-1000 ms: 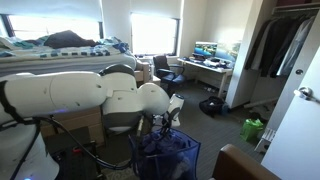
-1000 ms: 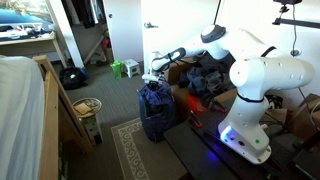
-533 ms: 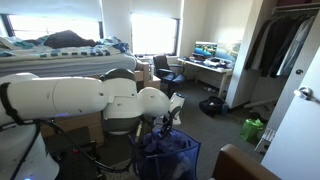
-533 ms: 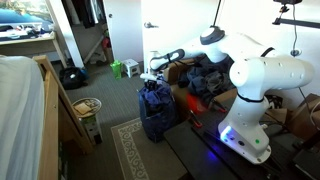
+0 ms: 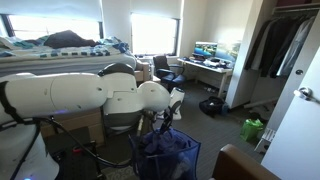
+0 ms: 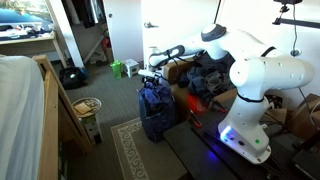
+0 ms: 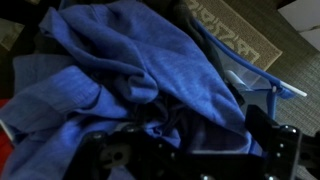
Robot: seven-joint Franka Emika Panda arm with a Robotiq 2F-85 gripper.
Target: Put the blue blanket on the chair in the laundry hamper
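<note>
The blue blanket (image 7: 150,70) lies crumpled inside the dark blue laundry hamper (image 6: 152,120), filling most of the wrist view. The hamper's blue rim (image 7: 255,84) shows to the right of the cloth. In both exterior views the hamper (image 5: 178,158) stands on the floor beside the robot's base, with blanket folds (image 6: 153,93) bulging at its top. My gripper (image 7: 190,152) hangs just above the blanket, its dark fingers (image 7: 276,142) spread wide and nothing between them. It hovers over the hamper's mouth in both exterior views, gripper (image 6: 155,68) and gripper (image 5: 170,112).
A cluttered heap of bags and boxes (image 6: 205,82) sits behind the hamper. A small wicker bin (image 6: 86,108) and a patterned rug (image 6: 135,150) lie on the floor. An office chair (image 5: 165,68) stands by a desk (image 5: 208,68), and a bed (image 5: 60,48) is nearby.
The jaws went from shut to wide open, letting go of the blanket, which now rests in the hamper. The gripper has lifted slightly above it.
</note>
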